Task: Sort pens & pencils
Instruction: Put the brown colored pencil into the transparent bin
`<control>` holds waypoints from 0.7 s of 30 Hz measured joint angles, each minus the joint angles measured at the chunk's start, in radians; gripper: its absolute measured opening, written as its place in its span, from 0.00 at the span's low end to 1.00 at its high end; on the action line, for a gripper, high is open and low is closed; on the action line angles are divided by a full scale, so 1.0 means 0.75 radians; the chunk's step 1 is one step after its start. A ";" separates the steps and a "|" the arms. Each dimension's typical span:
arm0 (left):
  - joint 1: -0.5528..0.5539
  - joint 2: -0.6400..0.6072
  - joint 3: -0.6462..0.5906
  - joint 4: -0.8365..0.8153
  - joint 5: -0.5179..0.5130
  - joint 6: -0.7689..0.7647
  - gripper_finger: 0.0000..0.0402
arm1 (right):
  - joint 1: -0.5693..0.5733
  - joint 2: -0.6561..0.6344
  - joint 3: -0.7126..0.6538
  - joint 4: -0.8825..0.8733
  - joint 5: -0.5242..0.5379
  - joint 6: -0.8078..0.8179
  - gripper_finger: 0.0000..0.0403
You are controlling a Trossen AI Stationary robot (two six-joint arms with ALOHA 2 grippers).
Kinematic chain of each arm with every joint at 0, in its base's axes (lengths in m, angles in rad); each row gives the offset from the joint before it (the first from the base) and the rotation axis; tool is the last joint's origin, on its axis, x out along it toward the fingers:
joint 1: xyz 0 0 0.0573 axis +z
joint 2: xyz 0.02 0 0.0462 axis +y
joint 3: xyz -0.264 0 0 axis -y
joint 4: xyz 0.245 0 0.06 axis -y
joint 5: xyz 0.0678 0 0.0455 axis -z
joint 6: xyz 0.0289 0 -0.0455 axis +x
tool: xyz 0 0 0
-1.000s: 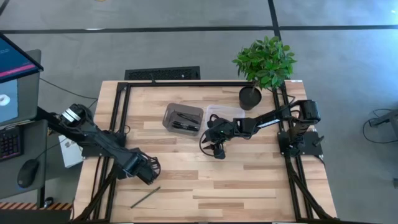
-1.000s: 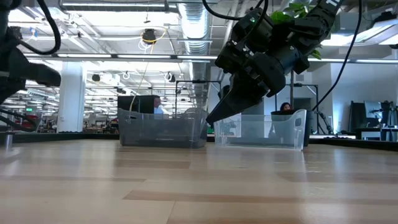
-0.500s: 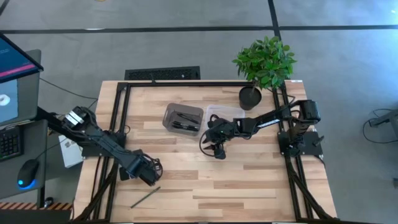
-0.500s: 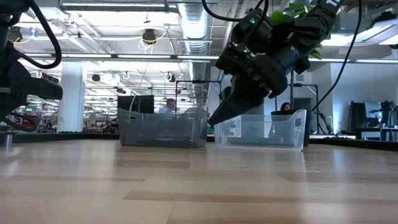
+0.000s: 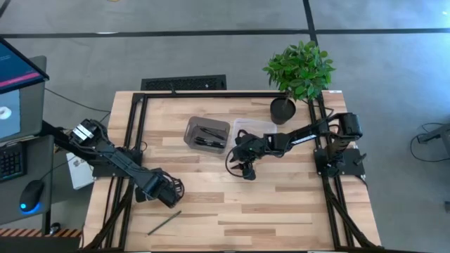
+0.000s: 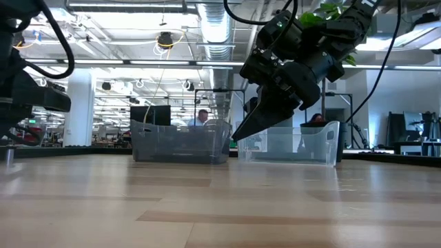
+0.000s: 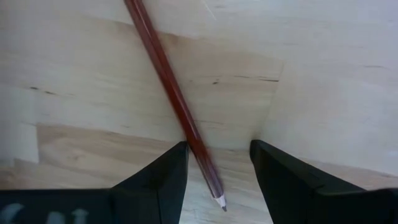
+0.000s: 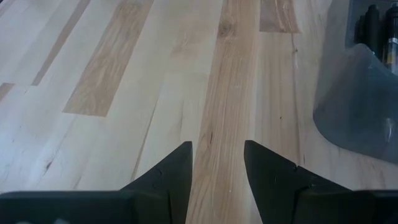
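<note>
One thin reddish-brown pencil (image 5: pixel 164 223) lies slanted on the wooden table near its front left. My left gripper (image 5: pixel 169 195) hangs over the pencil's far end, pointing down and open. In the left wrist view the pencil (image 7: pixel 168 87) runs between my fingers, its sharpened tip (image 7: pixel 221 205) in the gap of my left gripper (image 7: pixel 219 146), touching neither finger. Black pens (image 5: pixel 209 137) lie in a grey tray (image 5: pixel 191 126) at mid table. My right gripper (image 5: pixel 246 172) hovers open over bare wood in front of the trays, also in the low view (image 6: pixel 238 134).
A clear tray (image 5: pixel 256 126) stands right of the grey one. A potted plant (image 5: pixel 299 70) is at the far right corner. A black frame (image 5: pixel 137 133) runs along the table's left, far and right edges. Bare wood stretches across the table's near half (image 5: pixel 267 211).
My left gripper has sunk a little toward the pencil, staying open. The pencil and my right arm have kept still.
</note>
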 joint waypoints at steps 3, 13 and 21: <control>0.001 0.001 -0.001 0.001 -0.034 0.014 0.43 | 0.000 0.000 0.000 0.000 0.000 0.001 0.42; 0.000 0.007 0.038 -0.004 -0.083 0.174 0.43 | -0.001 0.000 0.000 0.000 0.000 0.001 0.42; 0.000 0.007 0.040 -0.016 -0.078 0.161 0.43 | -0.001 -0.001 0.000 0.000 0.000 -0.001 0.42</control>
